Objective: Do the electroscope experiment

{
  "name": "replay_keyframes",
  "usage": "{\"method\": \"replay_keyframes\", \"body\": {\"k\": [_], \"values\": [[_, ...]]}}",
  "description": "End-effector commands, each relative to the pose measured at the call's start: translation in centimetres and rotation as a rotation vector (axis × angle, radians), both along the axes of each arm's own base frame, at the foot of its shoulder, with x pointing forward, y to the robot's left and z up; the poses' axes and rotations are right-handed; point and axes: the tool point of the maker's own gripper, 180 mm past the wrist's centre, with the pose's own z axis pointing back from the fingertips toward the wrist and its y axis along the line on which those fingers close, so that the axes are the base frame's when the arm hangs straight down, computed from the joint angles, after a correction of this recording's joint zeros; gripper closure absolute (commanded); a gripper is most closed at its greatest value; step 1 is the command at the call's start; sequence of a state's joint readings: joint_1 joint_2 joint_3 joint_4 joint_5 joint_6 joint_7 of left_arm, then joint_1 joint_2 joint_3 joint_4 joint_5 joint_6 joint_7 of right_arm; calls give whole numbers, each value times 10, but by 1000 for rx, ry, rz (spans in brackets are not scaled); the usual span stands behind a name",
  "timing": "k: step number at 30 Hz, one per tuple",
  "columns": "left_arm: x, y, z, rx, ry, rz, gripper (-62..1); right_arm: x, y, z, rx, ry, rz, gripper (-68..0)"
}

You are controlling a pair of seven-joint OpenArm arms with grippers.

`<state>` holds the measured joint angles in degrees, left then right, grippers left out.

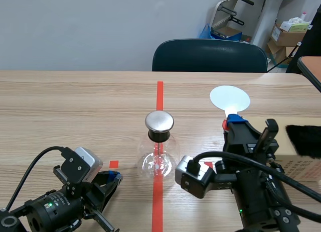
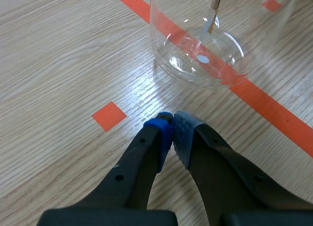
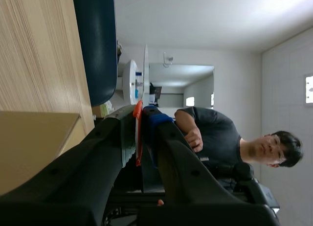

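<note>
The left gripper [image 2: 172, 123] is closed on nothing, the 2 pads touch at the tips. It sits low over the table [image 2: 58, 50], at the near left in the scene view [image 1: 113, 178]. Just ahead of it stands the electroscope flask [image 2: 200, 35], clear glass, upright on the orange tape line [image 2: 274, 113]. A thin foil strip [image 2: 212, 15] hangs inside. The flask [image 1: 159, 159] has a round metal cap [image 1: 159, 121] on top, approx. at the table's middle.

The right gripper [image 3: 139, 113] is clamped on the orange-red handle [image 3: 138, 133] of a white disc [image 3: 145, 74]. The disc sticks out ahead of the fingers. In the scene view this gripper [image 1: 235, 122] holds the disc [image 1: 229, 98] right of the cap, well apart from it.

Right of this arm lies a cardboard box [image 1: 296, 159] w/ black fur [image 1: 303, 140] on it. A dark chair [image 1: 209, 56] stands behind the table, and a person [image 3: 230, 138] shows in the right wrist view.
</note>
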<state>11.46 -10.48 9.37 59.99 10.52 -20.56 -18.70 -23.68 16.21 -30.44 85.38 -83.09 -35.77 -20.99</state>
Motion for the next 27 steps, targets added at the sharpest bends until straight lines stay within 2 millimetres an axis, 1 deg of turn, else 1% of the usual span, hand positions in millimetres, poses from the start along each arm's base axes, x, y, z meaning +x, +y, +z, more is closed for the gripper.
{"method": "replay_keyframes", "body": {"k": [1, 5, 27], "values": [[5, -3, 9, -20, -33, 5, -42, 4, -6, 6, 1, -27, -19, -9], [5, -3, 9, -19, -32, 5, -42, 4, -10, 6, 2, -27, -44, -9], [5, -3, 9, -19, -32, 5, -42, 4, -10, 6, 2, -26, -44, -9]]}}
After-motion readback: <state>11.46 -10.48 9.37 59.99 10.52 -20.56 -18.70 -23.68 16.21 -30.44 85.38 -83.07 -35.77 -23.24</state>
